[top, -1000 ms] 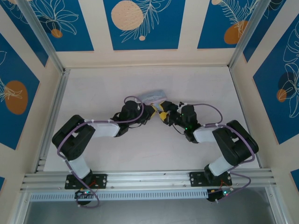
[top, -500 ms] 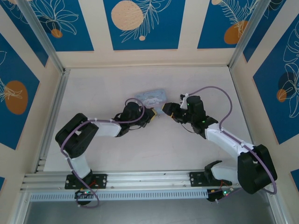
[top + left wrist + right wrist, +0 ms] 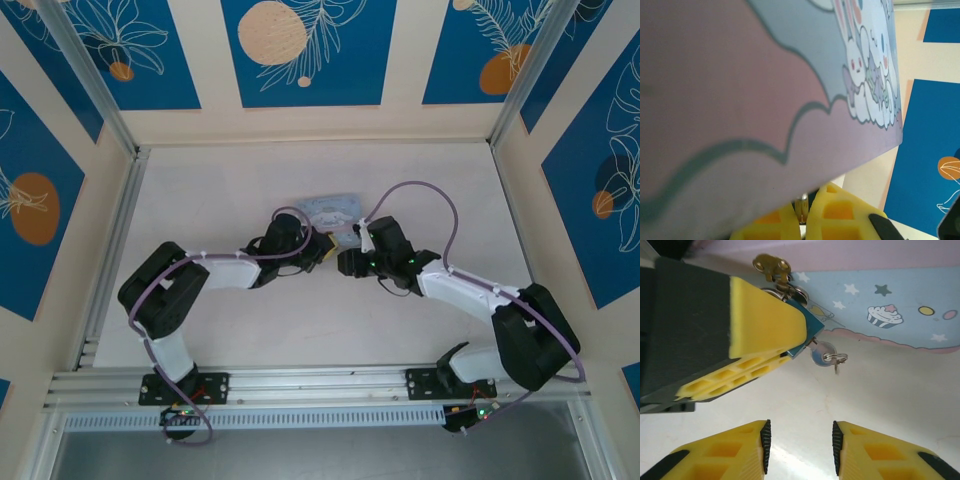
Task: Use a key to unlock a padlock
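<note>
At the near edge of the table I see both arm bases, and both arms reach in so that the two heads meet just in front of the tin. On my right wrist feed, the right gripper sits closest to me: its yellow fingers stand partly apart, a moderate gap rather than a wide one, with only bare table between them. It hangs near the lock without touching it. Just beyond is the left gripper, clamped down tight. One yellow finger lies flat across the padlock, whose blue-grey body peeks out along that finger's edge, so I read this as a firm pinch on the lock body. From the lock's lower end a small round-headed piece with a thin wire ring sticks out toward the table. I take that to be the key, seated in the lock, though it looks more silvery than brass from here. At the lock's upper end the metal shackle runs up to a brass latch on the tin. The tin's side wall, with cupcake and star prints, stands right behind the lock, and on the left wrist feed its lid with the cartoon rabbits looms over the pinched fingers. Past the tin the table runs to the far wall.
</note>
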`<state>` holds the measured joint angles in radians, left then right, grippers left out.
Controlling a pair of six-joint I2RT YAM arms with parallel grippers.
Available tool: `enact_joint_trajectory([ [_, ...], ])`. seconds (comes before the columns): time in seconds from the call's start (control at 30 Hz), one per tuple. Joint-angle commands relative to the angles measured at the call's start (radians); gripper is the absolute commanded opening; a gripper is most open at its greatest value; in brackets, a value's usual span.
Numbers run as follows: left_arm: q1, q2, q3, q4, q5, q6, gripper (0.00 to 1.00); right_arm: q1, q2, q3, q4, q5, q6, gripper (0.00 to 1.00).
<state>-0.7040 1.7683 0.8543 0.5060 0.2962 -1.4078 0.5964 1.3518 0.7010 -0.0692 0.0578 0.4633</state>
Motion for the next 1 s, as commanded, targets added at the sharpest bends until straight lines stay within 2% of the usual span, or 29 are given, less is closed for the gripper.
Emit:
enact_joint_trajectory([
  [0.0,0.009,-0.036,0.04,-0.004,0.047,0.022,0.0,0.016,0.022,0.047,0.003,0.071,-0.068,0.4],
  [0.47,0.009,-0.035,0.067,-0.034,0.082,0.03,0.0,0.023,0.11,0.104,-0.009,0.144,-0.156,0.38],
  [0.67,0.01,-0.035,0.07,-0.039,0.088,0.033,0.0,0.026,0.127,0.131,-0.011,0.165,-0.174,0.33],
  [0.77,0.01,-0.036,0.068,-0.035,0.09,0.03,0.0,0.025,0.132,0.144,-0.008,0.166,-0.173,0.29],
  [0.97,0.01,-0.033,0.059,-0.035,0.091,0.032,0.0,0.025,0.135,0.163,-0.011,0.143,-0.18,0.1],
])
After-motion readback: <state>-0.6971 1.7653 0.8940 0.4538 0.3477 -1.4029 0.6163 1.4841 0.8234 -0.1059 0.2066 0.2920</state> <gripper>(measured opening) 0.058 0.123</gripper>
